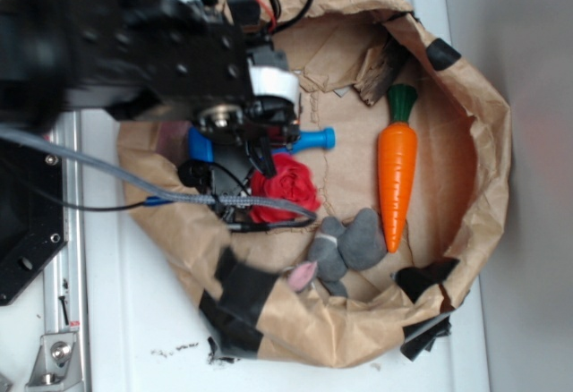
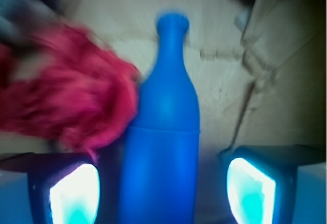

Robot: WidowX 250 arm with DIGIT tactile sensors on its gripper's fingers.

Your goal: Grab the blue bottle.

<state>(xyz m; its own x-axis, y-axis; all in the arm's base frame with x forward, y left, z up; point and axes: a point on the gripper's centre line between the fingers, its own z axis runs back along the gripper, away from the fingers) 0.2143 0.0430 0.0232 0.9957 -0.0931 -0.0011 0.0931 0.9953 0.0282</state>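
Blue bottle (image 2: 162, 147): lies on the brown paper lining of the nest-like paper basin, cap end pointing toward the carrot side. In the exterior view only two parts show, the neck and cap sticking out from under the arm (image 1: 315, 139) and a patch of the body on the other side of the gripper. The rest is hidden by the black wrist.

Wrist view: bottle fills the centre, body nearest the camera, neck and cap farthest. It sits between the two fingers (image 2: 76, 193), one pad on each side. A gap shows on both sides, wider at the right pad. No contact visible.

Gripper (image 2: 162, 196): spread wide, straddling the bottle body, nothing pinched. In the exterior view it hangs low over the bottle (image 1: 235, 146), fingertips mostly hidden under the arm's own bulk.

Red rose (image 1: 285, 188): a fabric-like flower, just beside the bottle on the side toward the near edge of the basin. In the wrist view it is a blurred red mass at the left, touching or nearly touching the bottle's shoulder; cannot tell which.

Orange carrot (image 1: 397, 177): green top, lies lengthwise further right, well apart from the bottle.

Grey plush toy (image 1: 347, 244): pink ear, rests near the carrot's tip and beside the rose.

Brown paper basin (image 1: 483, 141): crumpled raised rim, patched with black tape, on a white table (image 1: 143, 320). Cables trail from the arm across the rose.
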